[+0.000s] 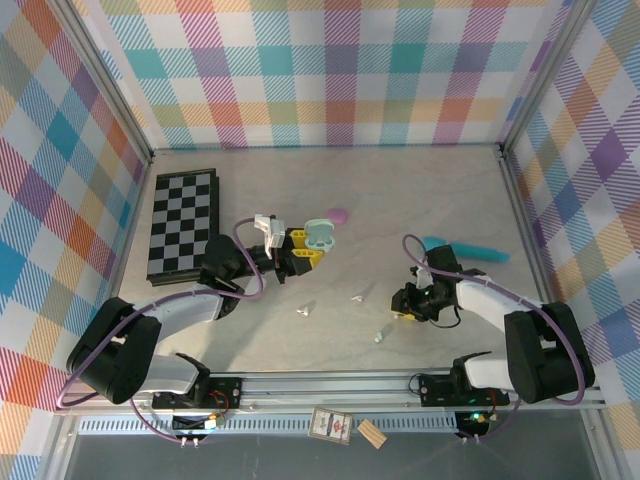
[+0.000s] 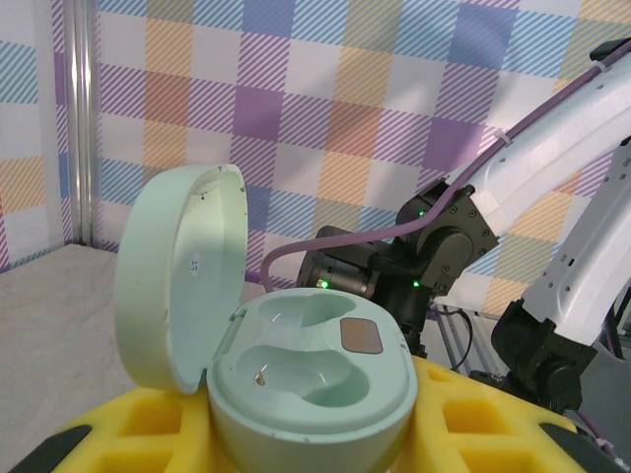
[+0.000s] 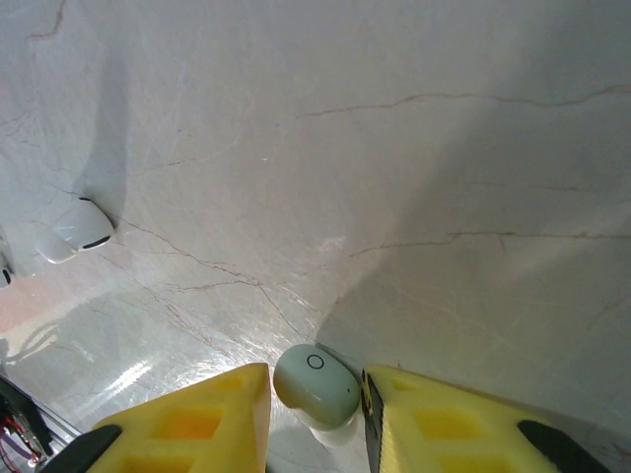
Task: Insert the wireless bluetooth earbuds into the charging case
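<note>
From above, the left hand (image 1: pixel 311 249) reaches to the middle of the table (image 1: pixel 400 185). Its yellow fingers are clamped on the mint charging case (image 1: pixel 319 234), whose lid stands up. A pink pebble-shaped thing (image 1: pixel 337 215) lies just beyond the case, and a chessboard (image 1: pixel 181 224) sits well to the left along the wall. One loose earbud (image 1: pixel 305 310) and a second earbud (image 1: pixel 358 295) lie on bare table between the arms, well apart from both hands. The right hand (image 1: pixel 404 312) is low on the table, with a teal wand (image 1: pixel 465 250) behind it toward the right wall. Open surface stretches ahead to the back wall.

In the left wrist view, the left hand (image 2: pixel 311 436) grips the charging case (image 2: pixel 311 379) low on its body. The lid (image 2: pixel 177 286) is swung open to the left and both wells are bare.

In the right wrist view, the right hand (image 3: pixel 315 396) brackets a mint earbud (image 3: pixel 315 384) resting on the table (image 3: pixel 414 148). The fingers are close on each side, but whether they press it cannot be told. Two small white pieces (image 3: pixel 81 225) lie far left, with clear table between.
</note>
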Motion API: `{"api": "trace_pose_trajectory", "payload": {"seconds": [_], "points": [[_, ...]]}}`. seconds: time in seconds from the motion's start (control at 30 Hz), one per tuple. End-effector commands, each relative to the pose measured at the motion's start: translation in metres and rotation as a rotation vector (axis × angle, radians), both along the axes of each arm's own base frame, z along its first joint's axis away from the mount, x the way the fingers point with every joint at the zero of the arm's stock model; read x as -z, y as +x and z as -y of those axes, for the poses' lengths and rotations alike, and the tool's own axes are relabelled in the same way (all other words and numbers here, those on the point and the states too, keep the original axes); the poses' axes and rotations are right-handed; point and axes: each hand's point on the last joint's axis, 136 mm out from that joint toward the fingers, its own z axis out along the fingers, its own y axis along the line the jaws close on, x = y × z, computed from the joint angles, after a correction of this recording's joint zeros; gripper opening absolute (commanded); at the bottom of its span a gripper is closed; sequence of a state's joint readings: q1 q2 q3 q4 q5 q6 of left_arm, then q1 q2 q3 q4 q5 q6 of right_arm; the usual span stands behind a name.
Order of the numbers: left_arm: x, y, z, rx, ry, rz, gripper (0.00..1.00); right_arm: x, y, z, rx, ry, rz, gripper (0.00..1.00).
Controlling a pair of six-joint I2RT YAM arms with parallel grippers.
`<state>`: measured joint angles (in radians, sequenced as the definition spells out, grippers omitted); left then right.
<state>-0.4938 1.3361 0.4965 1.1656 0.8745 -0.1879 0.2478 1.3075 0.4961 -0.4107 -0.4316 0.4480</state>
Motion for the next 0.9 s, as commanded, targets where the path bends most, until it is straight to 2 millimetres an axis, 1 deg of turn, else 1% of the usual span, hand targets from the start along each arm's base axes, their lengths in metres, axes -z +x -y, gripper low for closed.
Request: {"api": "trace_pose_trajectory", "payload": {"seconds": [0.0,0.13,0.27,0.4,0.67,0.77,0.87], "points": [[-0.018,-0.002,-0.001,0.017,-0.030,0.067,0.29,0.006,-0.008,-0.001,-0.015,0.005,-0.035,0.31],[-0.017,-0.002,-0.001,0.017,-0.029,0.064,0.29,0.008,-0.010,0.000,-0.010,0.002,-0.046,0.27],[-0.017,-0.001,-0.001,0.016,-0.029,0.062,0.29,0.006,-0.008,-0.001,-0.008,0.008,-0.040,0.25],[-0.017,0.000,-0.001,0.014,-0.029,0.060,0.29,0.002,-0.005,-0.002,-0.005,0.015,-0.026,0.21],[-0.015,-0.001,-0.001,0.012,-0.028,0.057,0.29,-0.006,-0.002,-0.004,0.003,0.030,0.004,0.18],[-0.012,0.000,0.000,0.012,-0.024,0.051,0.29,-0.011,0.001,-0.002,0.016,0.019,0.023,0.17],[-0.011,0.002,0.000,0.007,-0.022,0.049,0.29,-0.019,0.006,0.002,0.040,-0.011,0.058,0.17]]}}
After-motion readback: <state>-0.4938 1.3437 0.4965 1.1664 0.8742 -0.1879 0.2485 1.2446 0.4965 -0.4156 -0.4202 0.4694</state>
